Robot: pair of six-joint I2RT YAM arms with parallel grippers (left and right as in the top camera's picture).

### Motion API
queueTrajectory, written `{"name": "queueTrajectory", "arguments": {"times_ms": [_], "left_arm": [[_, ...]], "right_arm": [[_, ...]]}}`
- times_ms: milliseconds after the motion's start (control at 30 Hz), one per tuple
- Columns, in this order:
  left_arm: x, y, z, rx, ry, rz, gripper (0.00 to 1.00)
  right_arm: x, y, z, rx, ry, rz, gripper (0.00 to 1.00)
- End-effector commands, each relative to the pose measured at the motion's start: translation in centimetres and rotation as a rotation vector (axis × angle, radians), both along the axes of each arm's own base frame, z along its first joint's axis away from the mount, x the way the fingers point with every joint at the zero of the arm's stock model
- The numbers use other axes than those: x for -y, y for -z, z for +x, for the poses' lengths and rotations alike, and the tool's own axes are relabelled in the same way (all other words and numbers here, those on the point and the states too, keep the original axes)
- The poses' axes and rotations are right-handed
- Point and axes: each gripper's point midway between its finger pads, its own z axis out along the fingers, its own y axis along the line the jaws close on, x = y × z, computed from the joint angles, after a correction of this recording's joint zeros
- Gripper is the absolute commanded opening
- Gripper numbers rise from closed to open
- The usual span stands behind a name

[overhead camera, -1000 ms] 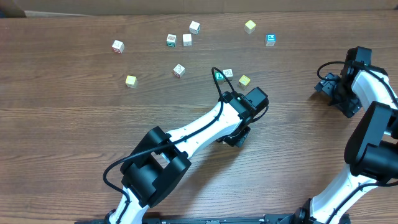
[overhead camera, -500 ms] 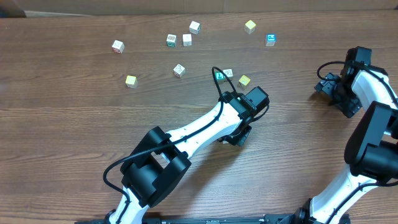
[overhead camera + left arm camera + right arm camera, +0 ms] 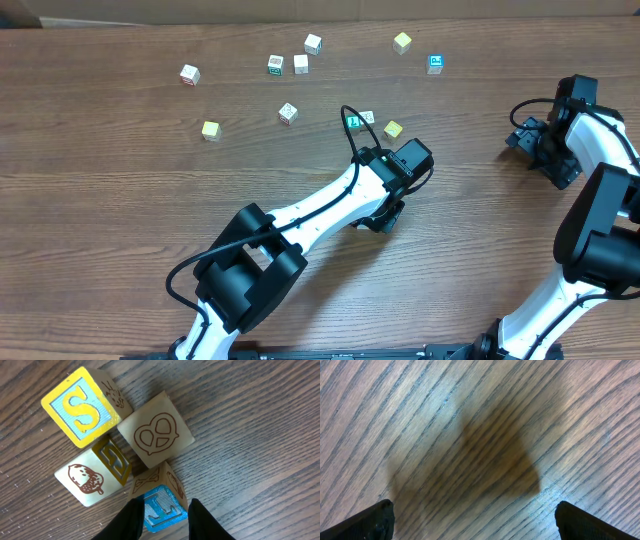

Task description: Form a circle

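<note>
**Overhead.** The circle (image 3: pixel 366 120), a tight knot of small toy blocks, sits on the wooden table (image 3: pixel 120 200). The left arm hides it from view. The left arm (image 3: pixel 320 205) reaches in from the near edge, and its wrist is over the circle, with the fingers hidden underneath. Loose cubes (image 3: pixel 287 113) lie scattered beyond the circle toward the far edge, most of them well apart from it. The right gripper (image 3: pixel 518 138) hangs well apart from the circle, off toward the right arm's side.

**Left wrist.** Four blocks, packed close together, make up the circle:
- an S block (image 3: pixel 82 405) framed in yellow
- a pretzel block (image 3: pixel 156 435)
- an acorn block (image 3: pixel 87 482) bearing a yellow G
- a blue-lettered block (image 3: pixel 160 505)

The left gripper (image 3: pixel 166 512) is open narrowly just over the blue-lettered block, with one dark finger toward each side.

**Right wrist.** The right gripper's fingertips (image 3: pixel 380 520) stand at the bottom corners, spread wide and holding nothing. Bare wood grain and a blurred shadow (image 3: pixel 490 465) lie between them.
</note>
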Motion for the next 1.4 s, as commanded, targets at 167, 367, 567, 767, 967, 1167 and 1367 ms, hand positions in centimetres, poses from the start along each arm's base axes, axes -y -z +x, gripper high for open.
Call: {"name": "queueTrajectory", "arguments": {"times_ms": [167,367,567,767,967,1167,1367], "left_arm": [[0.5,-2.6,1.4,0.03,-0.004,-0.009,0.24],[0.8,-3.5,0.9,-0.013,-0.006,-0.032,0.04],[-0.3,-1.8,-1.4,-0.111,0.01,-0.004,0.04],[-1.8,-0.6,-2.9,-0.164,0.006,0.051,0.04],[-2.3,-0.6,-3.3,-0.184,0.005,0.072,0.04],[-2.4,0.2,-4.5,-0.218,0.013,0.075,0.04],[-1.8,0.9,-4.4,-0.196,0.026,0.055,0.04]], "right_arm": [[0.0,-1.0,0.2,0.025,0.002,-0.011,1.0],[0.0,-1.0,0.2,0.025,0.002,-0.012,1.0],[0.0,-1.0,0.2,0.025,0.002,-0.012,1.0],[0.0,-1.0,0.2,0.025,0.002,-0.012,1.0],[0.0,-1.0,0.2,0.025,0.002,-0.012,1.0],[0.0,-1.0,0.2,0.025,0.002,-0.012,1.0],[0.0,-1.0,0.2,0.025,0.002,-0.012,1.0]]}}
